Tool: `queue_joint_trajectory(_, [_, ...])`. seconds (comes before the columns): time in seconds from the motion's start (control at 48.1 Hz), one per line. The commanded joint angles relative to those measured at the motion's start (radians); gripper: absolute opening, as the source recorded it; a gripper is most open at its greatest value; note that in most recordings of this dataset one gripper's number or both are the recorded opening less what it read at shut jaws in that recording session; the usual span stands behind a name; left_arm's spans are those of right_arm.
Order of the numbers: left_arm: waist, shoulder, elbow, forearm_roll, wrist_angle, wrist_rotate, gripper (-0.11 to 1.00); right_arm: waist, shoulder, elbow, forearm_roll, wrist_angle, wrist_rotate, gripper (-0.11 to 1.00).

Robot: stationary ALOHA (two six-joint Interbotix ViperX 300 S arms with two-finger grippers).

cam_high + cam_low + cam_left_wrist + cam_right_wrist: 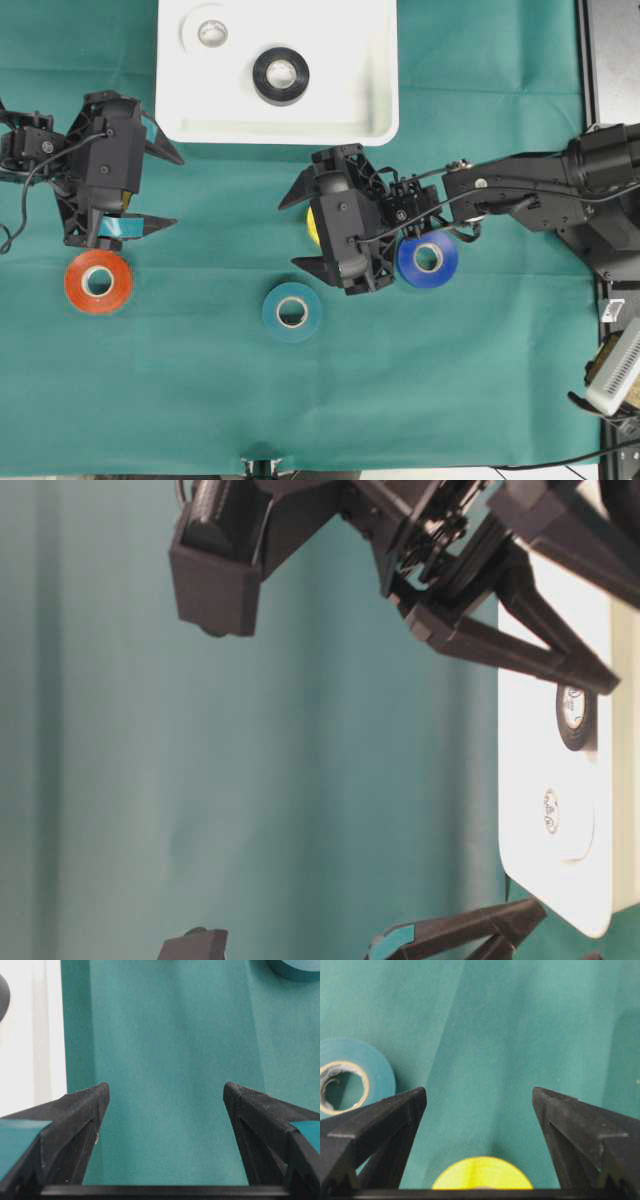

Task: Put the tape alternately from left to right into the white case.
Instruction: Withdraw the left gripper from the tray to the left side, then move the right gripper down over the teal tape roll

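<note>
The white case lies at the back with a white tape and a black tape inside. On the green cloth lie an orange-red tape, a teal tape and a blue tape. A yellow tape is mostly hidden under my right gripper. In the right wrist view the yellow tape lies flat between the open jaws, near their base and untouched. My left gripper hangs open and empty above the orange-red tape, left of the case.
A black frame runs along the right table edge, with a white device below it. The case's rim shows left of the left jaws. The teal tape lies just left of the right jaws.
</note>
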Motion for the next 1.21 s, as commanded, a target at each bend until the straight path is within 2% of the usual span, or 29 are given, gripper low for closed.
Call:
queue_joint_trajectory(0.0, [-0.003,-0.012,-0.009,-0.002,-0.008,0.000,0.95,0.012,-0.040,0.003,0.000,-0.005,0.002,0.74])
queue_joint_trajectory(0.562, [-0.003,-0.012,-0.014,-0.002,-0.008,-0.002,0.95,0.094,-0.058,0.034,0.005,-0.032,0.003,0.74])
queue_joint_trajectory(0.978, [-0.003,-0.012,-0.011,-0.002,-0.008,-0.002,0.95,0.097,-0.015,0.014,0.005,-0.046,0.005,0.74])
queue_joint_trajectory(1.186, [-0.003,-0.012,-0.009,-0.002,-0.008,-0.002,0.95,0.097,0.034,-0.020,0.005,-0.038,0.069,0.74])
